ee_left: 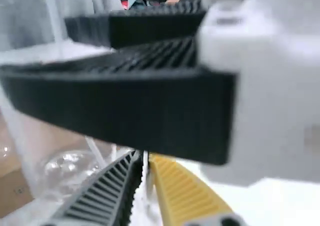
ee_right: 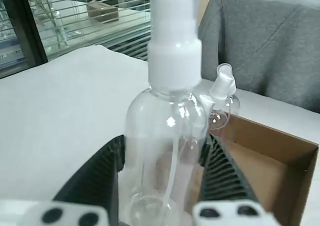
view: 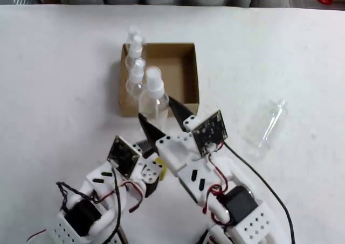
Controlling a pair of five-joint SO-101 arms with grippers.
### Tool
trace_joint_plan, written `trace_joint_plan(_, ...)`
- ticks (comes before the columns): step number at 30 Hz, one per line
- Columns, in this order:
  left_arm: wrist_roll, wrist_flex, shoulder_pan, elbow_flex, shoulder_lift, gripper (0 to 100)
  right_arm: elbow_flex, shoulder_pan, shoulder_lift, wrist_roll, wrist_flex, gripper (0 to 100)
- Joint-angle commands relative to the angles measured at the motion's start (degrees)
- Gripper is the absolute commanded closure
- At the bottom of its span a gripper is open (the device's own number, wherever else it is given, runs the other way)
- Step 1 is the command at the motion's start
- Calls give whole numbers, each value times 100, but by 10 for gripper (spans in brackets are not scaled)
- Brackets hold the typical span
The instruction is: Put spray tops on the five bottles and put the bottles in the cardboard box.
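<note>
nearest to you, on the near side of the cardboard box [view: 186,52], your left gripper [ee_left: 144,158] is clenched. its black finger and yellow finger [ee_left: 180,196] meet at the tips, tucked just behind the right arm's near finger. i cannot tell whether anything is caught between them.

your right gripper [view: 154,107] sits at the box's near wall, toward its left corner. it is grasping a clear bottle [ee_right: 160,131], with one ridged black finger [ee_right: 95,181] pressed on each side of the body. that bottle stands upright with a white spray top [ee_right: 172,61] seated on its neck and a thin tube running down inside. whether its base is inside the box or just over the wall, i cannot tell.

inside the box, along the left wall, you have a row of capped bottles [view: 138,71] standing upright, one behind the other, toward the far left corner. the floor of the box to their right is bare brown card.

well to the right of the box, another clear bottle [view: 267,122] lies on its side on the white table [view: 64,66], neck pointing away from you.
</note>
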Motion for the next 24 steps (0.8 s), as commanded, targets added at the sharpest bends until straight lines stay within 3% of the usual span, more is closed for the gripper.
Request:
trace_joint_plan(1,-53,-316,-119,35,-22,980,-105,-48,-435,53,338,984)
trace_joint_plan(13,-53,-211,-189,53,-22,980,-97,84,-708,88,690,984)
trace_joint_plan(24,-53,448,-2097,53,-22,980,-105,1244,-690,387,22,984)
